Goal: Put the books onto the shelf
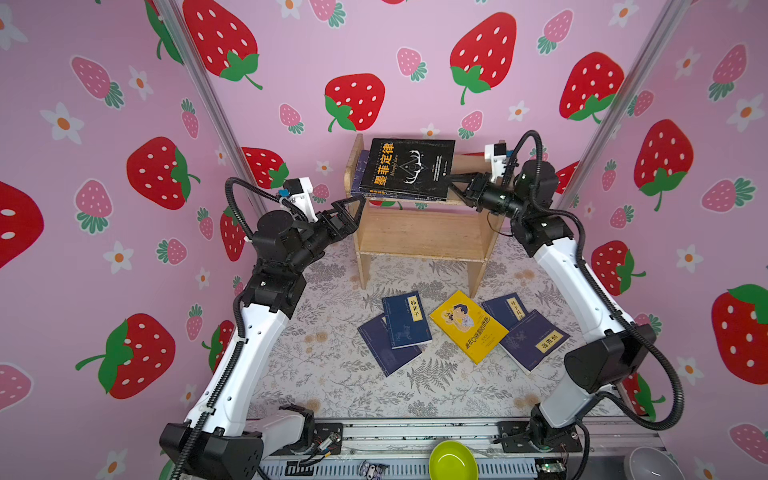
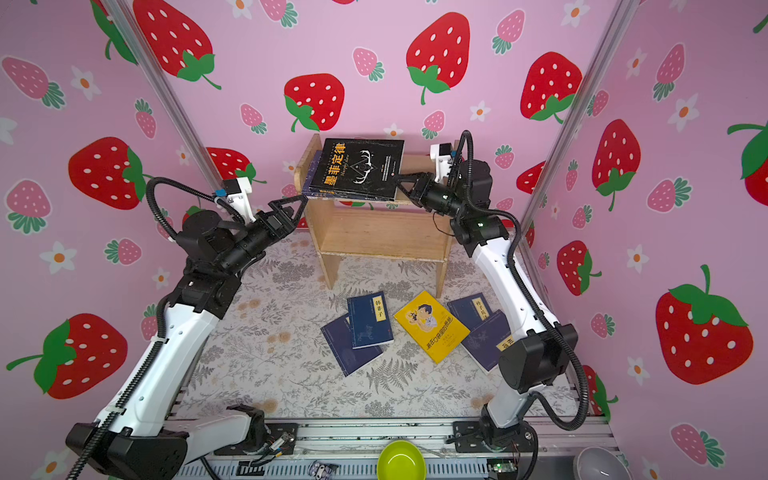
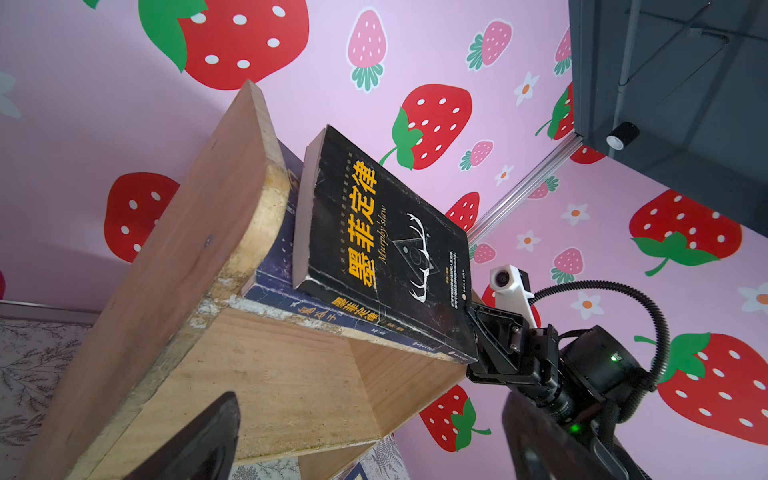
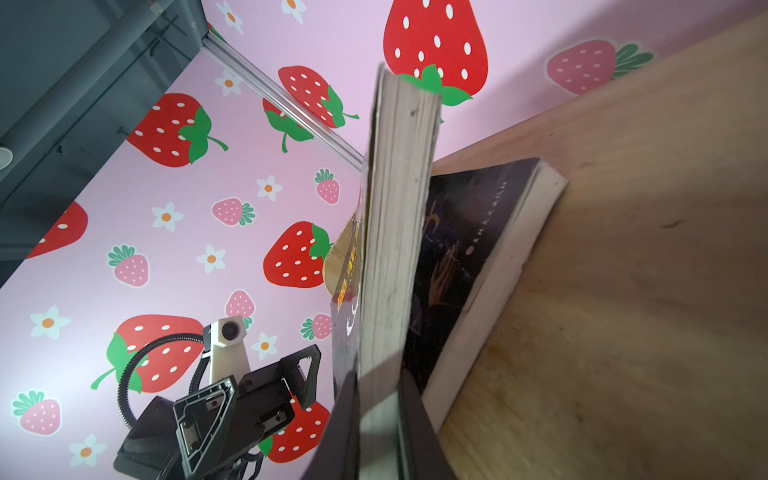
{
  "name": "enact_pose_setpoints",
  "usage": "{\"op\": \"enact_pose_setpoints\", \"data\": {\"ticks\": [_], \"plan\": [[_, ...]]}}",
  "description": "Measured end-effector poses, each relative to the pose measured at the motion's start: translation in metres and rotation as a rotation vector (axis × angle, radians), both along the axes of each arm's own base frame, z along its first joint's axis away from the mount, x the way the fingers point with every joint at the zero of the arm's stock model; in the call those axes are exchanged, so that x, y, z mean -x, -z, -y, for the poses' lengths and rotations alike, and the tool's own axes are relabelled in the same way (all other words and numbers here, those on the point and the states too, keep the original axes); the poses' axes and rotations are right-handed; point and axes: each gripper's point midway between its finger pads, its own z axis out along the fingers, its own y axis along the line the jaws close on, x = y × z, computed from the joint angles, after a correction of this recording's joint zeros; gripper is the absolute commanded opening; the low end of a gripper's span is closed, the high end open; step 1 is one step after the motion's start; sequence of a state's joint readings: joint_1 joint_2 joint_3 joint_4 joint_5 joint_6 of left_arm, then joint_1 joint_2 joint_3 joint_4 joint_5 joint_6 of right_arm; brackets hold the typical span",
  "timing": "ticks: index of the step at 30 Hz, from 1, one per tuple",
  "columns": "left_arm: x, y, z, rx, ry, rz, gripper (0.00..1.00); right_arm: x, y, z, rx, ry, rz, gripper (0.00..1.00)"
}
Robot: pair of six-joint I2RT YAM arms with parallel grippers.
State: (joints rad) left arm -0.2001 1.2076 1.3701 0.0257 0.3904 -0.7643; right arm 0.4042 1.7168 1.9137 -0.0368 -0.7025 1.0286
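Note:
The wooden shelf [image 1: 419, 232] [image 2: 374, 232] stands at the back centre. My right gripper [image 1: 451, 183] [image 2: 399, 180] [image 4: 378, 382] is shut on the right edge of the black book with antlers [image 1: 409, 168] [image 2: 359, 166] [image 3: 374, 232]. That book lies tilted over a dark blue-purple book [image 3: 274, 257] [image 4: 457, 249] on the top tier. My left gripper [image 1: 353, 203] [image 2: 297, 203] [image 3: 372, 399] is open and empty beside the shelf's left side panel. On the table in front lie a yellow book [image 1: 467, 326] and several navy books [image 1: 405, 320].
The lower tier [image 3: 270, 374] holds nothing. A green bowl [image 1: 453, 461] and a grey bowl [image 1: 652, 463] sit at the front rail. Strawberry-patterned walls close in the back and both sides, and the shelf stands against the back wall.

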Motion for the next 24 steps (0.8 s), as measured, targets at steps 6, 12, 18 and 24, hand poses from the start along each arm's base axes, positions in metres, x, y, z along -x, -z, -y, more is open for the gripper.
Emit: {"op": "enact_pose_setpoints", "data": {"ticks": [6,12,18,24], "plan": [[-0.001,-0.001,-0.002,0.001,-0.015,0.001,0.99,-0.003,-0.002,-0.006,0.007,-0.032,0.004,0.06],[-0.003,-0.001,-0.005,-0.001,-0.032,0.002,0.99,-0.004,-0.002,-0.006,0.004,-0.028,-0.001,0.06],[-0.005,0.001,-0.008,-0.004,-0.051,-0.006,0.99,-0.007,-0.002,-0.005,-0.014,-0.013,-0.028,0.07],[-0.005,0.005,-0.011,-0.007,-0.068,-0.023,0.99,-0.009,-0.003,-0.01,-0.018,-0.015,-0.042,0.07]]}}
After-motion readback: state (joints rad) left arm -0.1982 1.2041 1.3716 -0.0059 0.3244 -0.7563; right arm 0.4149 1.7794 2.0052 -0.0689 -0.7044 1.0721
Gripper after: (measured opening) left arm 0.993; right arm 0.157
